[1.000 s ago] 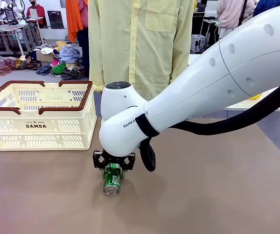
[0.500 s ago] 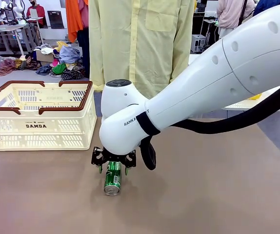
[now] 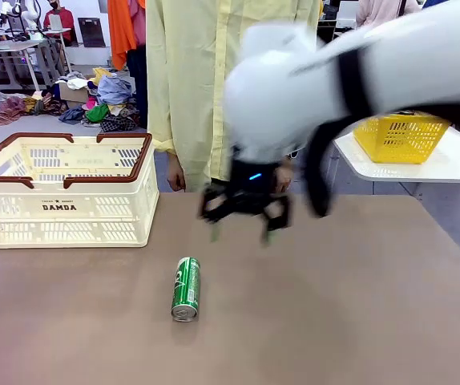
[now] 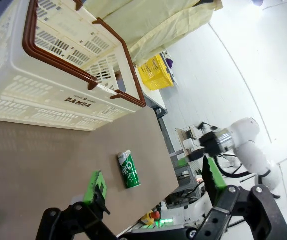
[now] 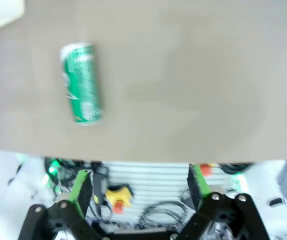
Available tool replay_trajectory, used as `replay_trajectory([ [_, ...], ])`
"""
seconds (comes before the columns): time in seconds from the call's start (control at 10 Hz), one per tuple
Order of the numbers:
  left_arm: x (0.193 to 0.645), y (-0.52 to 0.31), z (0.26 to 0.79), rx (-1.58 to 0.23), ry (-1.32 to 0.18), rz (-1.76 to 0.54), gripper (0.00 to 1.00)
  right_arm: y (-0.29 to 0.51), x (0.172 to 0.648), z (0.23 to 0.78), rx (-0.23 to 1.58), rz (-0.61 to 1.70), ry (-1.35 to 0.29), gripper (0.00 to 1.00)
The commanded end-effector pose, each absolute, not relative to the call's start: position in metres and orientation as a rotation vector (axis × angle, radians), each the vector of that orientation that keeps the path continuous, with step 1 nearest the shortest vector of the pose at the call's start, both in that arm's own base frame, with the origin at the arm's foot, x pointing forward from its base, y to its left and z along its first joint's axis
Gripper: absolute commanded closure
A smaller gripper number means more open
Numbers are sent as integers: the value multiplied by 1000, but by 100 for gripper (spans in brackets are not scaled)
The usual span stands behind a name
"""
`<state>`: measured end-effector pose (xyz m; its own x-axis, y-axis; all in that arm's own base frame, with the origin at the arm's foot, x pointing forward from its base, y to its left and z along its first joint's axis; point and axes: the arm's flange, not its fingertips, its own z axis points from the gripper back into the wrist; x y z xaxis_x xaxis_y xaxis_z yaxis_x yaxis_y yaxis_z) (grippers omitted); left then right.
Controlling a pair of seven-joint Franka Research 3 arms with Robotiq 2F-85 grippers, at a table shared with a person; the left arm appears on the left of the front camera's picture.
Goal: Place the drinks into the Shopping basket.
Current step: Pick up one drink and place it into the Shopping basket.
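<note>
As it lies on the table (image 3: 358,321): one green can (image 3: 186,289), near the basket (image 3: 62,188).
I read its long axis near-to-far, silver end toward the robot; left gripper (image 4: 152,177), right gripper (image 3: 240,233) spread wide, empty.

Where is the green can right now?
In the front view the green can lies on its side on the table, left of centre, in front of the Shopping basket, off its right corner, not touching; the open right gripper hovers above.

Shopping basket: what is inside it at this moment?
Inside the Shopping basket only slotted inner walls are visible. Its floor is hidden by the near wall, so anything lying low cannot be seen. The green can lies outside on the table.
</note>
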<state>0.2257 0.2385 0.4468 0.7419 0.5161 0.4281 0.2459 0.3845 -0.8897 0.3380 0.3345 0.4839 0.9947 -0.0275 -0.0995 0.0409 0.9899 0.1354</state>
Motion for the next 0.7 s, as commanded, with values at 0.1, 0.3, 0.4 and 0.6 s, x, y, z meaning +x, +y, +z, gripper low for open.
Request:
replay_trajectory([
  [0.1, 226, 239, 448, -1210, -776, 188, 0, 115, 328, 546, 263, -134, 136, 0],
  [0.3, 226, 239, 448, -1210, -776, 188, 0, -11, 334, 555, 552, -193, 257, 0],
  [0.4, 226, 239, 448, -1210, -776, 188, 0, -58, 333, 551, 680, -239, 306, 0],
  [0.6, 226, 239, 448, -1210, -776, 188, 0, -128, 313, 536, 960, -272, 305, 0],
])
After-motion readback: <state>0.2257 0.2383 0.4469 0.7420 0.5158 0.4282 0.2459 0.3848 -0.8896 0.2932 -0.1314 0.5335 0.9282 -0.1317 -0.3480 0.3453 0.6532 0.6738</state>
